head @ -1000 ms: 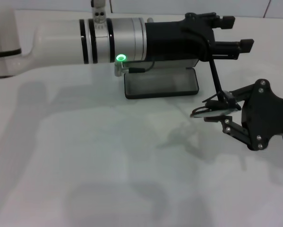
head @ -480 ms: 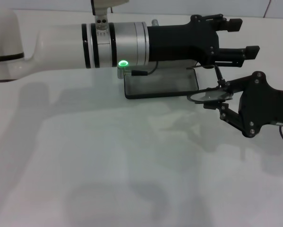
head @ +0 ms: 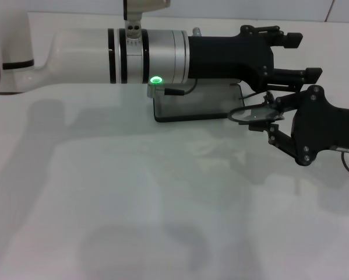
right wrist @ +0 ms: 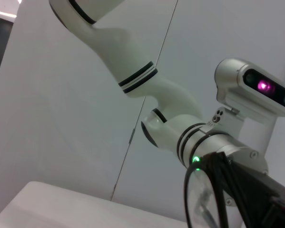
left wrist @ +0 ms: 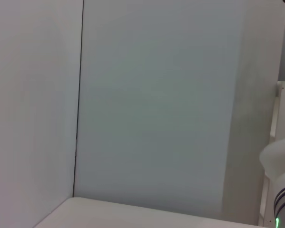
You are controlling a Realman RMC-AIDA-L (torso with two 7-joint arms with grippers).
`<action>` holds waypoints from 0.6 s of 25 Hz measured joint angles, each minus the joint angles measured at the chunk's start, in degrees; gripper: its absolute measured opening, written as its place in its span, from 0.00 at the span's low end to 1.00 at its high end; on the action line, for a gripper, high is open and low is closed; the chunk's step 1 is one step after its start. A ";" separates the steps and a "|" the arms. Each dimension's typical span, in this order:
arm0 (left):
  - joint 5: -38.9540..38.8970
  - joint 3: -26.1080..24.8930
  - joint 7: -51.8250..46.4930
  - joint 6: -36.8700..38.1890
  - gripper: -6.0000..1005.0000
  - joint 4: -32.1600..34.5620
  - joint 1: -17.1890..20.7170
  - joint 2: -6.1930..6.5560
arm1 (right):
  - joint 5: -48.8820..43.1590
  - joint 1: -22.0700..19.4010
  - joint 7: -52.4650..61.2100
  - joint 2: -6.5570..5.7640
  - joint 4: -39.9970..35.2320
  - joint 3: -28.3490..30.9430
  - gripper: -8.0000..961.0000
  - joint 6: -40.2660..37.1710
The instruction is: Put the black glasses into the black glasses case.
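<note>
Your right claw (head: 263, 118) sits at the right of the head view, just right of centre height, clenched on the black glasses (head: 253, 115) — one lens shows as a pale oval between its fingertips, held level above the bench (head: 133, 198). You can see the glasses hanging at the right end of the black glasses case (head: 197, 104), which lies open in the upper middle of the frame with its grey lining facing up; the lens overlaps the case's right rim in this view, though you cannot tell whether it touches. A thin temple arm rises from the lens toward the other claw.

Your left claw (head: 296, 56) reaches across the top of the frame from the upper left, its white and silver forearm passing over the back of the case, a green light glowing on the wrist. Its two black fingers stand apart at the upper right, released, with nothing between them, just above the right claw.

In the right wrist view you get one lens of the glasses (right wrist: 204, 199) close up at the lower middle, with the left arm (right wrist: 180, 133) behind it running from upper left to lower right. Your left wrist view shows a pale wall, a strip of bench (left wrist: 132, 216) along the bottom edge and part of a white robot arm at the lower right
</note>
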 joint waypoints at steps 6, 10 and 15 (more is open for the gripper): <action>-5.73 -0.34 0.26 -0.25 0.79 -2.28 1.15 0.03 | -0.56 -0.72 -0.04 -0.12 -0.27 -0.28 0.15 2.30; -15.99 -0.18 0.08 -1.27 0.79 -4.53 4.95 0.56 | -1.05 -1.44 0.32 1.09 -3.98 -2.58 0.15 13.85; -19.82 -0.10 -0.18 -1.50 0.79 -5.66 6.75 1.46 | 2.13 -3.01 6.53 1.43 -13.24 -17.47 0.15 35.11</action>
